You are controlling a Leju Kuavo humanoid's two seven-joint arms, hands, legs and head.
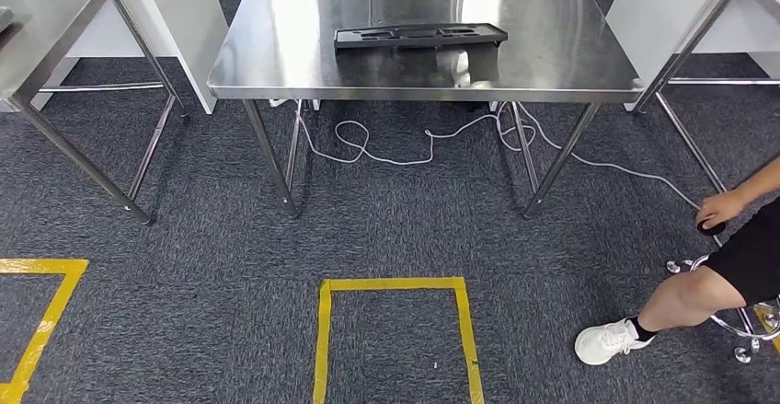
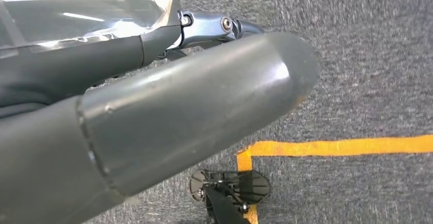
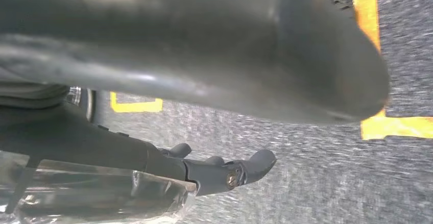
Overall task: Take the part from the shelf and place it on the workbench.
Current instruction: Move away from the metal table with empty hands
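Note:
Clear crinkled plastic [image 2: 76, 9] covers my left hand [image 2: 168, 117], whose thick grey thumb stands apart from it. The same kind of plastic also covers my right hand [image 3: 204, 55]. Both hands hang low over the grey carpet and hold nothing. Ahead in the head view stands the steel workbench [image 1: 423, 80], with a flat black tray [image 1: 418, 35] on its top.
A white cable [image 1: 386, 151] loops on the carpet under the workbench. Yellow tape [image 1: 395, 284] marks a square on the floor before it. A person's leg [image 1: 690, 298] and a chrome stool base [image 1: 745, 330] are at the right. More steel tables [image 1: 55, 17] flank both sides.

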